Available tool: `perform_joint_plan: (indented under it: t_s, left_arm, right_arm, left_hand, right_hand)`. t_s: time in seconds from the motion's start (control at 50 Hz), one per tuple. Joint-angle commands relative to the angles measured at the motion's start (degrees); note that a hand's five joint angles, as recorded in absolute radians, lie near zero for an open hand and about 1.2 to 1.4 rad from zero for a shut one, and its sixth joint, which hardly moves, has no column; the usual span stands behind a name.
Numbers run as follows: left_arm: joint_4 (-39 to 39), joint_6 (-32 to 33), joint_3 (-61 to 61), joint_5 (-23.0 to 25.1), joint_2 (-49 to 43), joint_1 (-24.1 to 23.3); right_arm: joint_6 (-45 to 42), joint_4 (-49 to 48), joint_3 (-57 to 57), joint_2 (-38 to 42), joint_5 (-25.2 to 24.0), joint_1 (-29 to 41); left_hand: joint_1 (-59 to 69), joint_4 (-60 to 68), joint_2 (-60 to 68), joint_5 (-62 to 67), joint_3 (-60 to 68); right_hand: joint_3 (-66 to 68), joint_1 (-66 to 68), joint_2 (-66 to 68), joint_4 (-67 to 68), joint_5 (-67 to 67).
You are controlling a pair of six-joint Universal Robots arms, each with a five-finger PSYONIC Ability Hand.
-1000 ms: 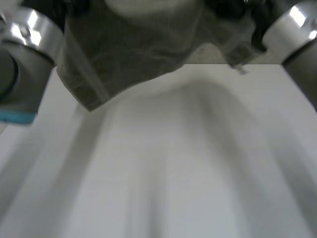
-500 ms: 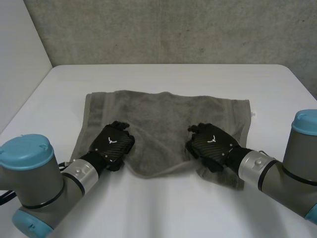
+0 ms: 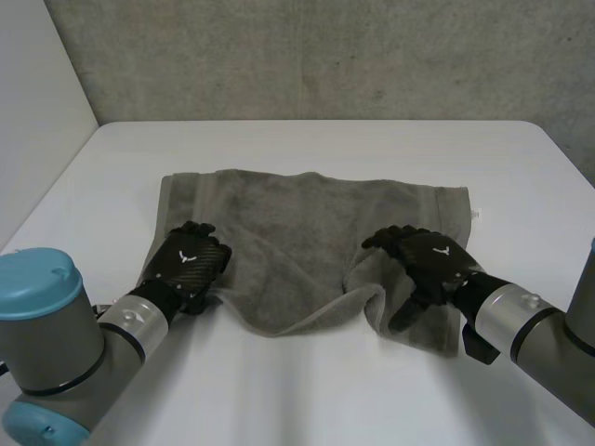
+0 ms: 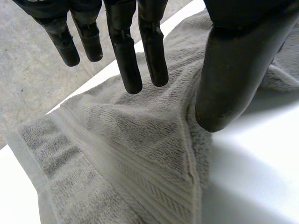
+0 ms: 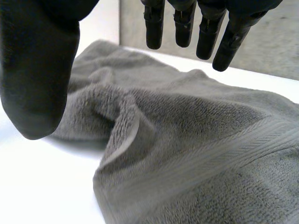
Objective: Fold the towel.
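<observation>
A grey towel [image 3: 307,218] lies spread on the white table [image 3: 307,390], its near edge rumpled and sagging into a rounded lobe in the middle. My left hand [image 3: 189,263] rests over the towel's near left part, fingers [image 4: 124,51] straight and thumb [image 4: 233,70] apart, just above the cloth [image 4: 121,140] and holding nothing. My right hand [image 3: 429,261] hovers over the near right part, where a fold [image 5: 126,126] stands up under its palm. Its fingers [image 5: 187,23] are straight and its thumb [image 5: 37,70] wide apart, with no cloth between them.
A grey concrete wall [image 3: 325,56] runs behind the table's far edge. A pale panel [image 3: 37,121] stands along the left side. Bare table surface lies all round the towel, widest in front of it.
The towel, held up close to the head camera a second ago, now lies on the table. Both hands have let it go, straightened their fingers and shifted outward.
</observation>
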Motion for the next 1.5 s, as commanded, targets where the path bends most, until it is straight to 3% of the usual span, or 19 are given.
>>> perform_joint_plan:
  t_s: [0.02, 0.12, 0.3, 0.5, 0.88, 1.02, 1.24, 1.38, 1.44, 1.5]
  left_arm:
    - [-2.98, -0.44, -1.26, -0.23, 1.53, 0.24]
    - [-5.44, -0.53, -1.87, -1.64, 1.71, 1.12]
    - [-5.88, -3.85, -2.67, -8.23, 1.62, 4.10]
    - [-5.97, -12.03, -2.05, -7.97, 1.01, 4.63]
    - [-5.36, -15.02, -1.61, -8.58, 0.56, 2.70]
    - [-5.36, -16.87, 0.14, -9.72, -1.72, 2.44]
    - [-5.80, -16.52, 1.03, -12.54, -1.98, 2.35]
    - [-7.38, -15.82, 0.76, -10.52, -0.05, 5.34]
    - [-13.25, -14.77, 0.76, -2.01, 2.93, 9.10]
    - [-15.38, -14.50, 0.94, 1.00, 3.82, 10.87]
  right_arm:
    - [9.65, -4.09, 1.69, 0.12, -0.05, -1.03]
    - [11.14, -7.25, 3.01, 2.23, 0.22, -0.24]
    - [11.32, -10.15, 5.03, 4.69, 7.33, -0.68]
    - [11.32, -10.15, 8.11, 3.72, 7.42, -3.05]
    - [19.32, -9.89, 5.30, 5.22, 8.39, 2.04]
    - [21.68, -9.89, 2.40, 9.87, 9.26, 3.88]
    - [18.80, -9.45, 2.13, 9.71, 11.73, 4.42]
    - [4.99, -9.10, 5.30, 1.62, 9.97, 2.22]
    - [0.59, -7.52, 6.00, -0.76, 7.69, -0.59]
    - [-3.18, -2.59, 5.91, -2.87, 3.47, -3.49]
  left_hand:
    - [-2.98, -2.88, -2.52, -1.16, -2.46]
    - [-3.15, -2.88, -2.68, -1.33, -2.46]
    - [-2.98, -2.88, -2.52, -1.16, -2.46]
    - [-2.98, -2.88, -2.52, -1.16, -2.46]
    - [-2.98, -2.88, -2.52, -1.16, -2.46]
    - [-2.47, -2.88, -2.01, -0.66, -2.46]
    - [-2.47, -2.88, -2.01, -0.66, -2.46]
    - [-2.30, -2.88, -1.84, -0.49, -2.46]
    - [-2.64, -2.88, -2.18, -0.82, -2.46]
    - [-2.64, -2.88, -2.18, -0.83, -2.46]
  right_hand:
    - [-0.38, 2.93, 2.45, -3.42, 4.20]
    - [-0.38, 8.14, 7.66, -3.42, 9.41]
    - [-0.38, 13.02, 12.54, -3.42, 14.29]
    - [-0.38, 13.19, 12.71, -3.42, 14.46]
    - [-0.38, 9.99, 9.51, -3.42, 11.26]
    - [-0.38, 11.17, 10.69, -3.42, 12.44]
    - [-0.38, 9.49, 9.01, -3.42, 10.76]
    - [-0.38, 8.14, 7.66, -3.42, 9.41]
    - [-0.38, 8.14, 7.66, -3.42, 9.41]
    - [-0.38, 8.31, 7.83, -3.42, 9.58]
